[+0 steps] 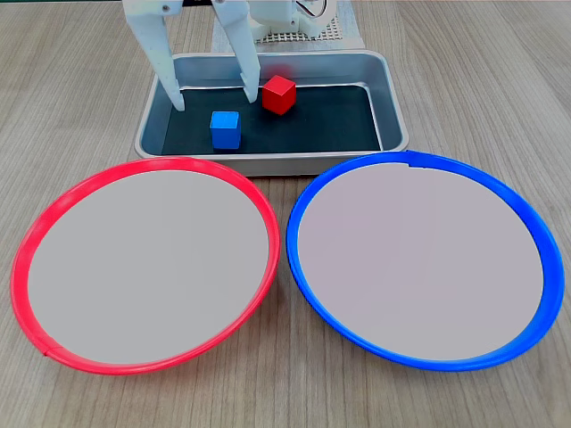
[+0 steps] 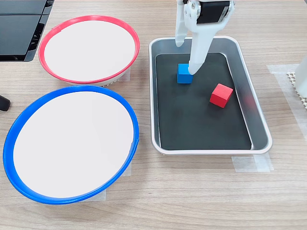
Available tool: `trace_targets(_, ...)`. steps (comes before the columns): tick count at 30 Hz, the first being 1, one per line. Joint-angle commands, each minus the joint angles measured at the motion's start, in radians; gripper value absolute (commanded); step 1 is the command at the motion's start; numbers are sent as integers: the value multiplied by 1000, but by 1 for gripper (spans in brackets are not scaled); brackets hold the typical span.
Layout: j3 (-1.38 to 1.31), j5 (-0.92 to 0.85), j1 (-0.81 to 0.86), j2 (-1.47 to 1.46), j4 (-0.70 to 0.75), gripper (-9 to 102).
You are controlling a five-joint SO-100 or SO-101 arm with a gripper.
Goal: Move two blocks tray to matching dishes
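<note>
Both fixed views take in a wooden table (image 1: 71,80) with two dishes, a tray and a white claw. Going left to right in a fixed view that faces the arm, the red-rimmed dish (image 1: 36,234) lies at the lower left and the blue-rimmed dish (image 1: 308,203) at the lower right, the two rims just beside each other, both with bare pale centres. Behind them sits the tray (image 1: 393,98), silver-walled with a dark floor. The claw (image 1: 214,102) reaches down into its left half with its two white fingers (image 1: 165,62) spread wide apart and nothing between them. The blue block (image 1: 225,129) rests on the tray floor a little nearer the camera than the gap between the fingertips, and the red block (image 1: 278,94) sits just right of the right-hand finger, turned at an angle. In a fixed view from the side, the red-rimmed dish (image 2: 48,40) lies at the upper left, the blue-rimmed dish (image 2: 14,139) below it, and the tray (image 2: 256,120) to their right. There one finger (image 2: 197,52) comes down at the blue block (image 2: 184,74), though contact cannot be told, and the red block (image 2: 221,95) lies apart, lower right.
</note>
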Motion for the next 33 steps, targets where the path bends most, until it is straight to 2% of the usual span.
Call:
trace_targets(1, 21, 46, 8, -21, -69, 28)
trace_targets(8, 89, 138, -20, -31, -94, 25)
trace_targets(13, 100, 215, -54, -31, -101, 7)
trace_targets(17, 67, 290, -92, -20, -101, 0)
trace_targets(19, 20, 354, -130, 2, -64, 0)
trace_targets(22, -143, 499, -229, 9, 57, 0)
trace_targets(27, -623, 864, -439, -149, 241, 0)
trace_targets(30, -833, 1019, -531, -296, 212, 0)
trace_targets(33, -905, 1048, -574, -431, 140, 0)
